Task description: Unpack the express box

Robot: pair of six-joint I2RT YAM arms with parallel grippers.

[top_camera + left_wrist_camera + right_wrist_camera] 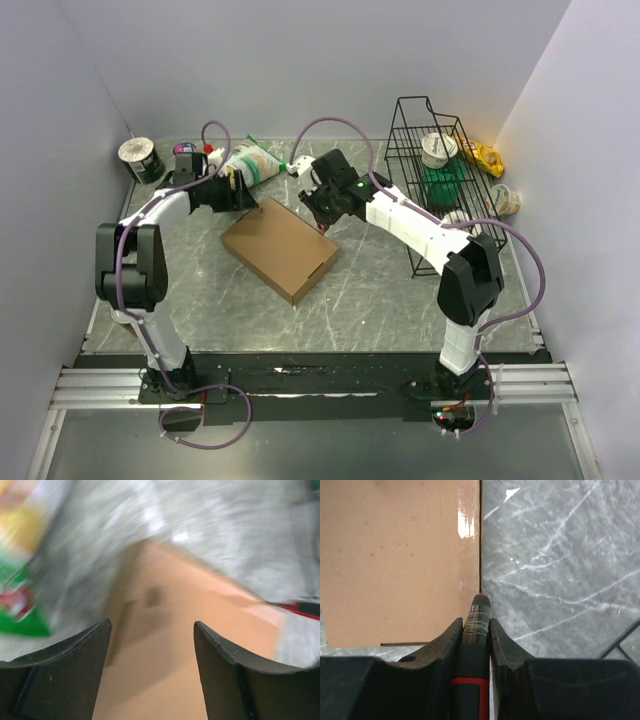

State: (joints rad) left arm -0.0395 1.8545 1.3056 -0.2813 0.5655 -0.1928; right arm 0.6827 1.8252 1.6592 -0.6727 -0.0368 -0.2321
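Note:
The express box (280, 248) is a flat brown cardboard mailer that lies closed in the middle of the table. My left gripper (240, 196) hovers open and empty over its far left corner. The left wrist view is motion-blurred and shows the box (170, 650) below the open gripper (152, 625). My right gripper (323, 216) is at the box's far right corner, shut on a black tool with a red band (476, 630). The tool's tip sits at the edge of the box (395, 555), between the fingers of the right gripper (476, 622).
A green-and-white snack bag (250, 160) lies behind the box and shows blurred in the left wrist view (20, 610). A black wire rack (435, 180) with cups and packets stands at the right. A can (140, 158) sits at the back left.

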